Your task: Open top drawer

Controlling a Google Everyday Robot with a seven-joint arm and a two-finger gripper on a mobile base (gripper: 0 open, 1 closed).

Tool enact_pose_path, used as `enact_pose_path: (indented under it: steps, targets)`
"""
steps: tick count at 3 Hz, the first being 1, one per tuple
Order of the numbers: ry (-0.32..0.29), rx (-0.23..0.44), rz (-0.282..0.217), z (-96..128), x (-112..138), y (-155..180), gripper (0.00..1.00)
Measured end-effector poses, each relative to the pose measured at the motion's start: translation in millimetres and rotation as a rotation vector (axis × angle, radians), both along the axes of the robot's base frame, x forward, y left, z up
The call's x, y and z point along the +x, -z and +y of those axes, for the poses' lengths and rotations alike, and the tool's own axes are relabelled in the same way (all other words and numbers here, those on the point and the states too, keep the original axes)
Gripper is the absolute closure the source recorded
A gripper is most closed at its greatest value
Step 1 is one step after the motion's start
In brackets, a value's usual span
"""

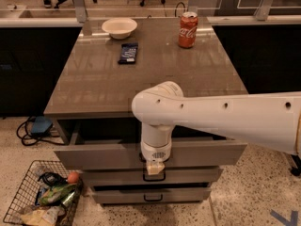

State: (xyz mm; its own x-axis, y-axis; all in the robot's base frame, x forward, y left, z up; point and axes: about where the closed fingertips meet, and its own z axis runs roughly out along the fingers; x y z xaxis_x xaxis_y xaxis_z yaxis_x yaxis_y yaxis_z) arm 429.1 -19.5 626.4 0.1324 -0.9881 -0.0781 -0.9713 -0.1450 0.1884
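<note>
Gripper (155,167) hangs straight down from the wrist of the white arm (225,117), which reaches in from the right of my view across the front of the cabinet. Its cream tip sits against the lower edge of the top drawer (94,155), about midway along the front. It is nearly closed, but I cannot tell from here whether it is holding anything.

The top drawer is the widest grey front, directly under the table top (141,84). It stands forward of the two narrower fronts beneath it, and a dark gap shows between its upper edge and the table top. I cannot see into that gap well enough to say what lies inside.

A black loop handle (155,179) shows just below the gripper's tip, and I cannot say whether it belongs to the top drawer or to the middle drawer (197,175) behind it. The bottom drawer (117,195) has its own small black handle, well clear of the gripper.

On the table top, at the far end, a white bowl (119,27) sits to the left and a red soda can (188,29) stands upright to the right. A dark snack packet (128,53) lies flat just in front of the bowl. On the floor at lower left a wire basket (19,206) holds mixed packets and a small round orange thing.
</note>
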Motion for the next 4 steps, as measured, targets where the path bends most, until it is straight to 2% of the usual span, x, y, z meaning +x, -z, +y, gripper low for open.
enact_pose_path:
  steps: [1, 4]
  targets:
    - [0.0, 0.0, 0.0, -0.1, -0.3, 0.2, 1.0]
    - [0.0, 0.0, 0.0, 1.1, -0.2, 0.1, 1.0]
